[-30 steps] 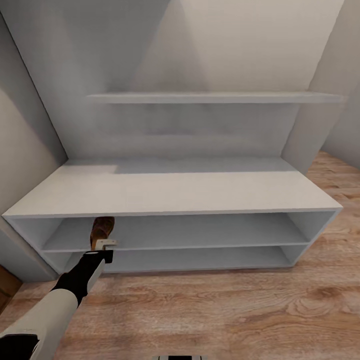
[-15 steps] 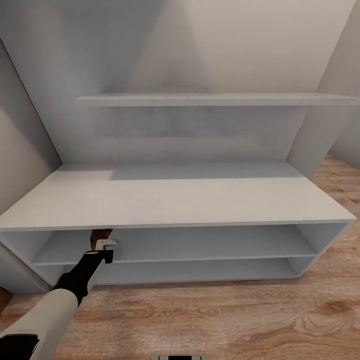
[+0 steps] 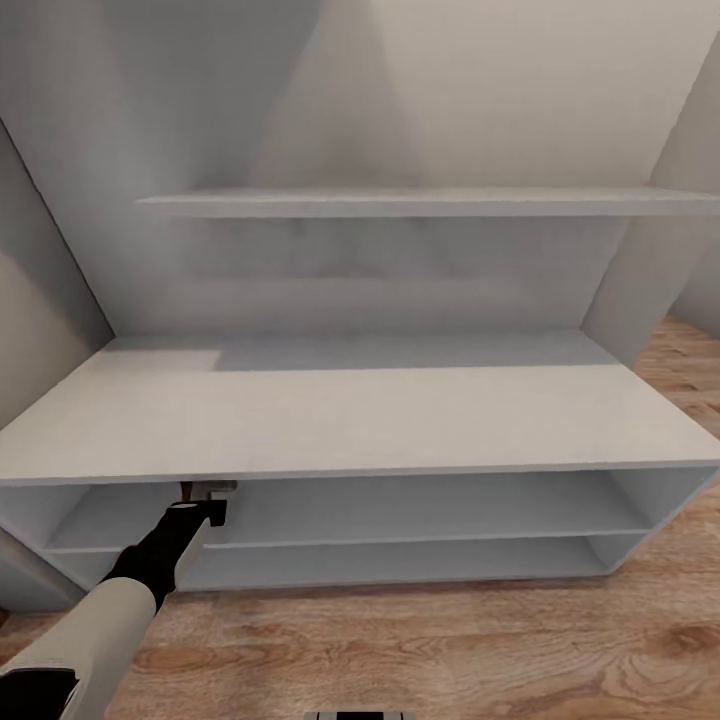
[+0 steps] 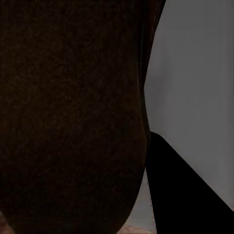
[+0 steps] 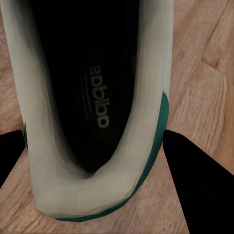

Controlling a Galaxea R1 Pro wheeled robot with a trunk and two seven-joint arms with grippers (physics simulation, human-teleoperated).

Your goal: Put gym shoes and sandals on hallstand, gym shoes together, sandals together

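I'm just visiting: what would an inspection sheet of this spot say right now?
Surface: hallstand bench top bare; wood floor in front.
Job's things: brown sandal held at the upper low shelf, under the bench edge; gym shoe held over the floor.
Clutter: nothing seen.
Grippers: left gripper shut on the sandal; right gripper shut on the gym shoe's heel.
Cables: nothing seen.
Surroundings: grey back panel, one wall shelf.

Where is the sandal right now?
The sandal is in the left pincer, at the hallstand's upper open shelf near its left end, tucked under the bench top in the head view.
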